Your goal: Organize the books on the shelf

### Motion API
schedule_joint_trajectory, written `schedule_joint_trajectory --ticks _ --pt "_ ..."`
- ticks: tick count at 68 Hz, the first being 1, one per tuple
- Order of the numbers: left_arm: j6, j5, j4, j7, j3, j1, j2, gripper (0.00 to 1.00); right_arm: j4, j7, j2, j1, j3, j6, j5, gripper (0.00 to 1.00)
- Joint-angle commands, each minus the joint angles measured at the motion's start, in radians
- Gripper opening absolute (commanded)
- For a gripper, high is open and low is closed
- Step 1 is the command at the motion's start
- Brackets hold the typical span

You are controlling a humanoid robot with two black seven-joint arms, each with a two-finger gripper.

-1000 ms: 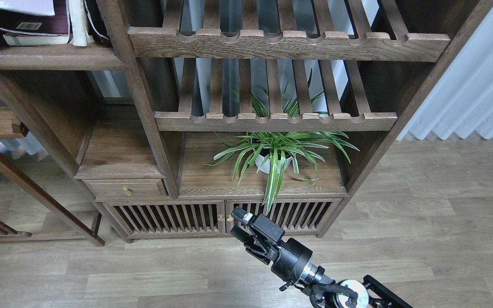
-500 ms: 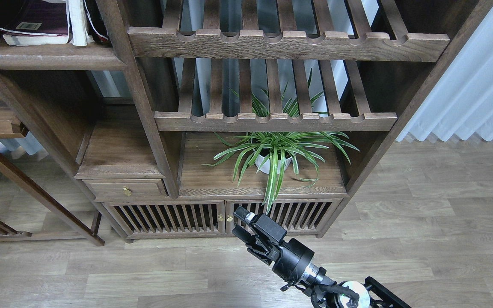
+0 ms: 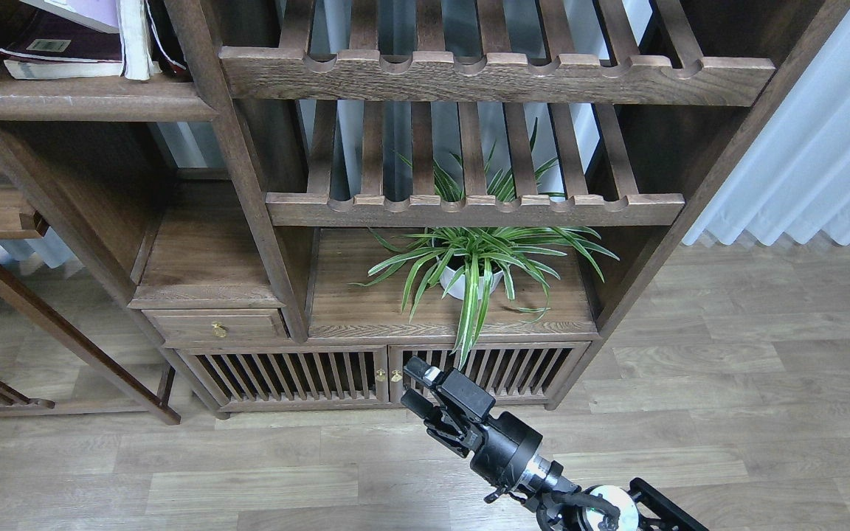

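Few books [image 3: 63, 51] showed on the shelf [image 3: 85, 103] at upper left; right end effector [image 3: 416, 387] hung low (fingers apart, empty), so shelving seemed ongoing, next needing alignment.

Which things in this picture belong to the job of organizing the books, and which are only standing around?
Belong to the job:
- the books, lying top left
- the shelf under them
- right gripper, low, holding nothing

Only standing around:
- potted plant
- slatted racks
- small drawer
- curtain
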Motion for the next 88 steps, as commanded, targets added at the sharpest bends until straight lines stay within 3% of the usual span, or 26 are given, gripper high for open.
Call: schedule_joint_trajectory --ticks 1,14,25,48,62,63,88 --pt "0.0 -0.058 -0.054 0.0 -0.002 0.026 0.051 0.54 -0.002 0.001 0.0 0.0 0.002 0.0 0.0 1.0" --pt "0.0 -0.156 -0.207 0.0 0.002 0.144 0.123 0.54 -0.002 0.002 0.0 -0.001 0.003 0.0 -0.002 1.0" --pt "0.0 -0.274 -0.446 0.0 -0.021 0.352 0.239 0.52 0.0 0.011 0.0 -0.003 0.034 0.0 0.0 1.0" --pt "0.0 -0.386 -0.738 0.0 -0.139 0.682 0.321 0.51 0.034 0.037 0.0 0.008 0.114 0.0 0.002 1.0" --pt "0.0 -0.388 -0.819 0.0 -0.197 0.877 0.29 0.51 0.057 0.034 0.0 0.028 0.115 0.0 -0.009 1.0" --pt "0.0 -0.386 -0.847 0.0 -0.203 0.927 0.269 0.51 0.057 0.034 0.0 0.043 0.117 0.0 -0.018 1.0" --pt "0.0 -0.375 -0.87 0.0 -0.245 1.219 -0.02 0.51 0.058 0.037 0.0 0.118 0.129 0.0 -0.02 1.0"
